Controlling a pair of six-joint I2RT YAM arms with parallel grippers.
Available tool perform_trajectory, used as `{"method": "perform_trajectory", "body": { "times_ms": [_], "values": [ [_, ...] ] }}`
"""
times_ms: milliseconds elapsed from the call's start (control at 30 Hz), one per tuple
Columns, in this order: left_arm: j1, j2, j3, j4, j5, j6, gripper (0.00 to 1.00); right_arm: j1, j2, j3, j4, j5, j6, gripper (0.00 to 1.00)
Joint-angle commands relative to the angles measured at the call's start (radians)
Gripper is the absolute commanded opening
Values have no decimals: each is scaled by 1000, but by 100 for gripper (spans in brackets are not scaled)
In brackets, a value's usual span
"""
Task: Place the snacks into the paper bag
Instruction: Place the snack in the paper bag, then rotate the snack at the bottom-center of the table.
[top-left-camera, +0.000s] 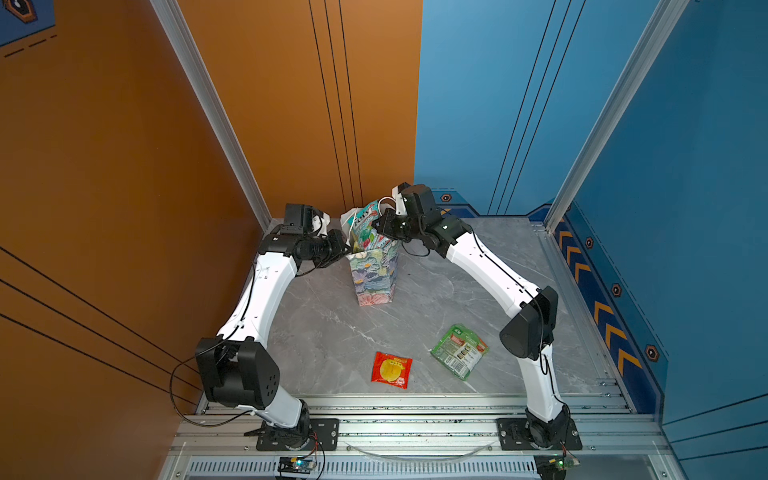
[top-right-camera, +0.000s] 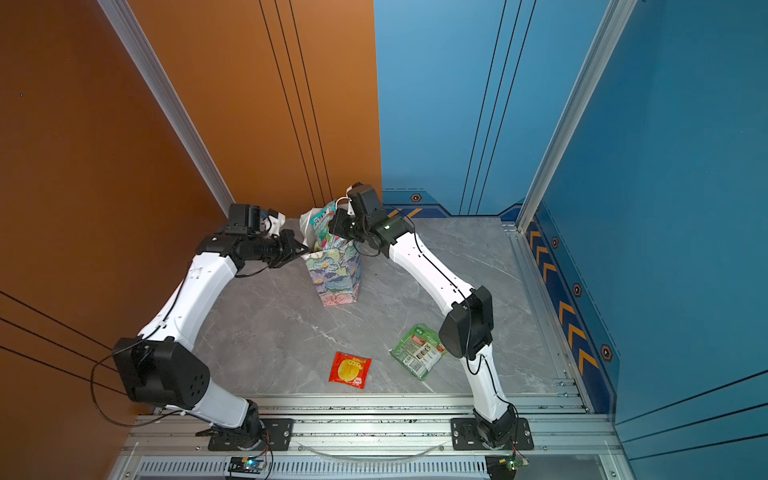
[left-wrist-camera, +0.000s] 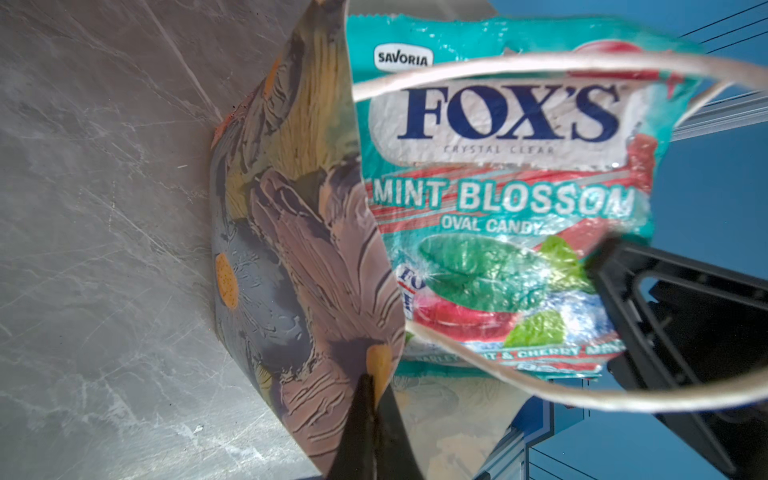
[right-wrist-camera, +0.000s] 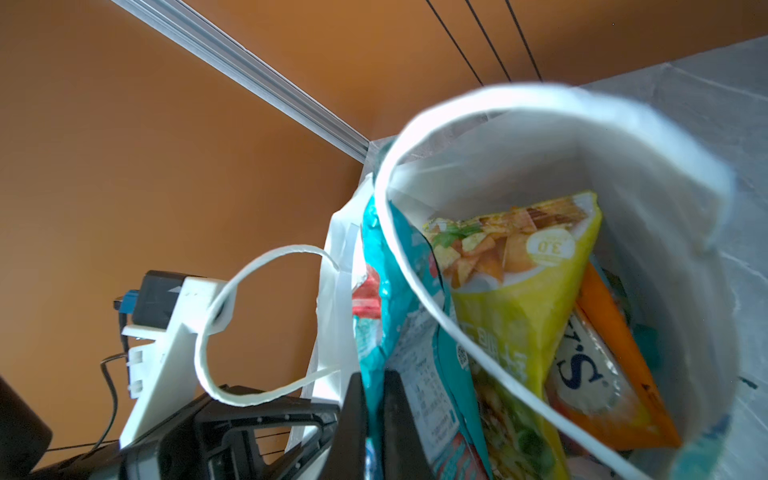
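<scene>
My left gripper (left-wrist-camera: 370, 386) is clamped on the rim of the paper bag (top-left-camera: 374, 274), which already holds several snacks (right-wrist-camera: 519, 311). The right gripper (right-wrist-camera: 374, 386) straddles the teal FOX'S packet (left-wrist-camera: 498, 208) at the bag's mouth, jaws barely apart; I cannot tell if it grips. The red sachet (top-left-camera: 391, 369) and green pouch (top-left-camera: 459, 351) are left on the table (top-left-camera: 324, 332)

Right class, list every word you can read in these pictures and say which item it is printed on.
"SAVORIA": glossy teal plastic candy packet
"FOX'S": same packet
"CRYSTAL CLEAR": same packet
"MINT BLOSSOM": same packet
"OVAL CANDY": same packet
Partly hidden, only "'S" shows: orange plastic packet
Too small to read: flat green plastic pouch, small red-yellow sachet
</scene>
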Motion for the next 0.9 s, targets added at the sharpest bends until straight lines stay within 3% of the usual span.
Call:
{"method": "perform_trajectory", "body": {
  "times_ms": [0, 67, 167, 500, 667, 867],
  "values": [
    [9, -36, -2, 8, 44, 5, 0, -6, -8, 2, 69, 11, 25, 26],
    [11, -38, -2, 8, 45, 5, 0, -13, -21, -6, 68, 27, 17, 38],
    [14, -40, -5, 8, 45, 7, 0, -26, -48, -24, 64, 64, -9, 45],
    [17, -39, -5, 8, 48, 5, 0, -45, -199, -138, -9, 137, -149, 45],
    [17, -40, -5, 9, 46, 4, 0, -89, -372, -412, 10, 137, -154, 45],
    [17, -38, -1, 17, 51, 1, 0, -167, -628, -857, -14, 127, -127, 46]
  ]
}}
